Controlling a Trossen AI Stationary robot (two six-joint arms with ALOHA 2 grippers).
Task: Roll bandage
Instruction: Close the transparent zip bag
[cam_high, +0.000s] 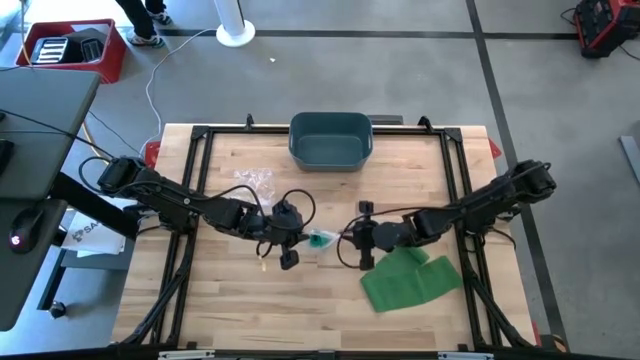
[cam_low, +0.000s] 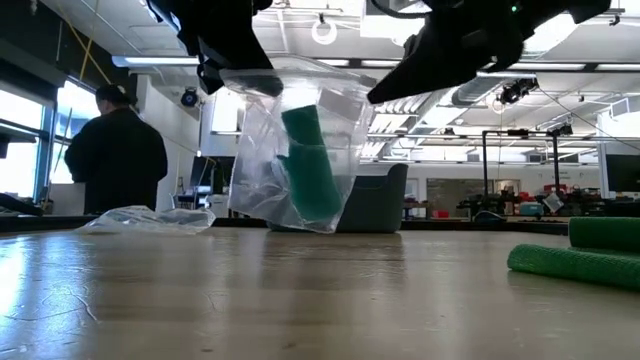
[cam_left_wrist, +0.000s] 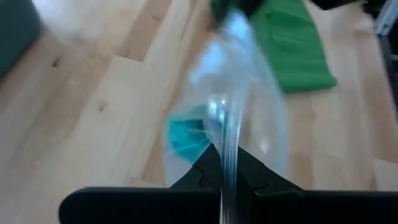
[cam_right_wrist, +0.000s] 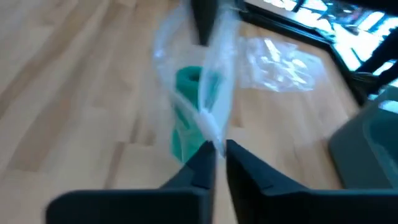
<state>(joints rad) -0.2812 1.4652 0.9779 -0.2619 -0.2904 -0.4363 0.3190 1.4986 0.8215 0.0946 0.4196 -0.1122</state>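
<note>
A clear plastic bag (cam_low: 300, 150) with a rolled teal bandage (cam_low: 310, 165) inside hangs between my two grippers over the table's middle. My left gripper (cam_high: 288, 243) is shut on one upper edge of the bag and my right gripper (cam_high: 352, 238) on the opposite one. The roll (cam_right_wrist: 186, 118) stands tilted in the lower half of the bag. An unrolled green bandage (cam_high: 410, 278) lies flat on the table toward the near right, below my right arm. My left gripper pinches the bag's upper edge (cam_left_wrist: 225, 155) between its two fingers, coming slantwise from the table's left and above. The bag hangs below and beyond the fingers with the roll in it. My right gripper pinches the bag's opposite upper edge (cam_right_wrist: 214, 138) at its fingertips, slanting down from the table's right. The film runs upright through the narrow gap between the fingers. The bag's lower end (cam_low: 300, 225) is close to the table; whether it touches, I cannot tell.
A second crumpled clear bag (cam_high: 253, 180) lies on the table left of centre, toward the far side. A dark grey bin (cam_high: 330, 138) stands at the far edge's middle. A person (cam_low: 115, 150) stands in the room beyond the table.
</note>
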